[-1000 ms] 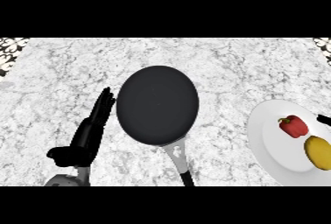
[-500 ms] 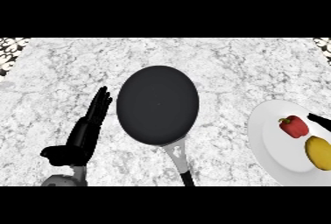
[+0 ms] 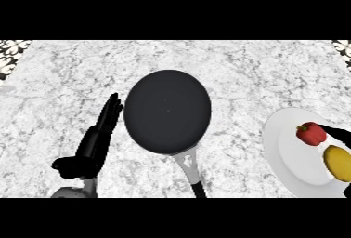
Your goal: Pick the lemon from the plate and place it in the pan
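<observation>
Now, little has changed over the last second: my left hand (image 3: 93,146) sits a touch further toward my right than it did, its fingers straight and pointing up the counter, just beside the dark pan (image 3: 168,111) without touching it, holding nothing. It rests there, released. The real change is at the far right edge of the view, where a dark sliver has crept a little further in across the white plate (image 3: 288,148); I take this to be my right hand (image 3: 339,134), reaching in just between the red pepper (image 3: 311,134) and the lemon (image 3: 337,162). So little of it shows that I cannot tell whether its fingers are spread or curled. What that means for the task, as I judge it: the approach to the lemon has only begun, and nothing has been grasped. The lemon lies on the plate, toward its near right side, just beside the pepper (close enough that I must take care not to nudge the wrong one), and well apart from the pan. The pan sits in the middle of the marble counter (image 3: 61,74), its handle (image 3: 191,172) pointing back toward me, its dark inside bare. Next I expect to settle my right hand over the lemon and close round it.
</observation>
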Controlling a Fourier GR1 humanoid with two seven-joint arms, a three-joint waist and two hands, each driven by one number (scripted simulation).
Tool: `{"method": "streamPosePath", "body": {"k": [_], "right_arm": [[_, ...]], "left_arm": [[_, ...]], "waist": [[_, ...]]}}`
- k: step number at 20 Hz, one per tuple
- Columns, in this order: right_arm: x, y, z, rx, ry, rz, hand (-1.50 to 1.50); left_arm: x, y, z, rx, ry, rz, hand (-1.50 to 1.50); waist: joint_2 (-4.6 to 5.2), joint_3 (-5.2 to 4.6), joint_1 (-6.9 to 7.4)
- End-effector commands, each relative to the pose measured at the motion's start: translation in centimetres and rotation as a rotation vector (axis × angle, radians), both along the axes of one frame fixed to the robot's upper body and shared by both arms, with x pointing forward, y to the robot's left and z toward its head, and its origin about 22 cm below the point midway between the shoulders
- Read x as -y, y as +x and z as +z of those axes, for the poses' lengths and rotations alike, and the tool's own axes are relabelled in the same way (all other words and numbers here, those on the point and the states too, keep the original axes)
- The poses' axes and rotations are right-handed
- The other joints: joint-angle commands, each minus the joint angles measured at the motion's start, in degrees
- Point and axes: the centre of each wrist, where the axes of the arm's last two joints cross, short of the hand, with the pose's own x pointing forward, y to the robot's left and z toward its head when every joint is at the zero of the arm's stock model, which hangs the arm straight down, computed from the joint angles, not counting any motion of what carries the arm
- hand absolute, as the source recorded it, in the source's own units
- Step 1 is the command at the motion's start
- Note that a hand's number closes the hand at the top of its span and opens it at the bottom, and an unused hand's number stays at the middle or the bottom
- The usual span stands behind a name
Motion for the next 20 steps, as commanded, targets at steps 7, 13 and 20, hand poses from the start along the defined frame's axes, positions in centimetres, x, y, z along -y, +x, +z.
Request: {"method": "streamPosePath", "body": {"k": [7, 13, 20], "right_arm": [[-2.5, 2.0, -3.3, 0.003, -0.112, 0.136, 1.50], [0.6, 0.3, -3.3, 0.151, -0.083, 0.096, 1.50], [-16.1, 4.8, -3.3, 0.287, 0.099, 0.125, 1.50]], "left_arm": [[1.4, 1.0, 0.4, 0.002, -0.014, -0.014, 0.00], [-1.4, 1.0, 1.7, 0.000, -0.018, -0.002, 0.00], [-0.3, -0.2, 0.0, -0.013, 0.000, -0.019, 0.00]], "waist": [[0.34, 0.36, 0.31], [0.20, 0.37, 0.01], [-0.99, -0.32, 1.15]]}}
